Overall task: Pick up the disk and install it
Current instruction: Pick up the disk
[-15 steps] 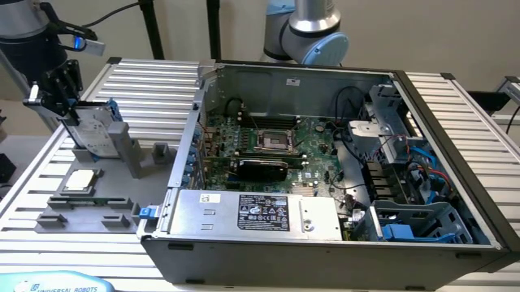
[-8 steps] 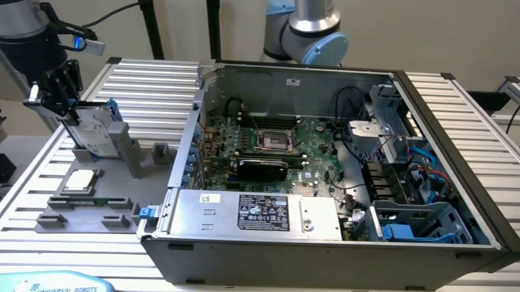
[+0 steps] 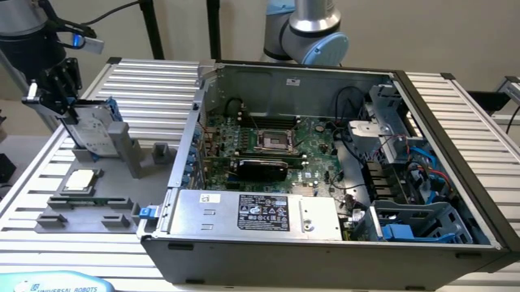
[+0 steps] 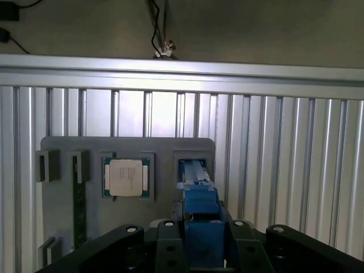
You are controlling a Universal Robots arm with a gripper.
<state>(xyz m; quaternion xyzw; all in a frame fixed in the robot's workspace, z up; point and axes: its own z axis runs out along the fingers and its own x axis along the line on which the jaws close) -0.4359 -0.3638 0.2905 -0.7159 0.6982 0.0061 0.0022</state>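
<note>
The disk (image 3: 92, 131), a silver-grey drive edged in blue, stands upright at the slot of the grey parts fixture (image 3: 122, 159) at the exterior view's left. My gripper (image 3: 68, 111) comes down on its upper end and is shut on it. In the wrist view, the disk's blue carrier edge (image 4: 200, 211) runs out from between my gripper's (image 4: 200, 242) black fingers (image 4: 165, 242) toward the fixture's slot (image 4: 193, 169). I cannot tell whether its lower end still rests in the slot.
The fixture also holds a square silver chip (image 3: 79, 180) (image 4: 125, 177) and a memory stick (image 4: 79, 199). The open computer case (image 3: 187, 128) lies at the exterior view's right, with a blue drive cage (image 3: 418, 222) in its near right corner. Ribbed aluminium table (image 4: 284, 170) lies all around.
</note>
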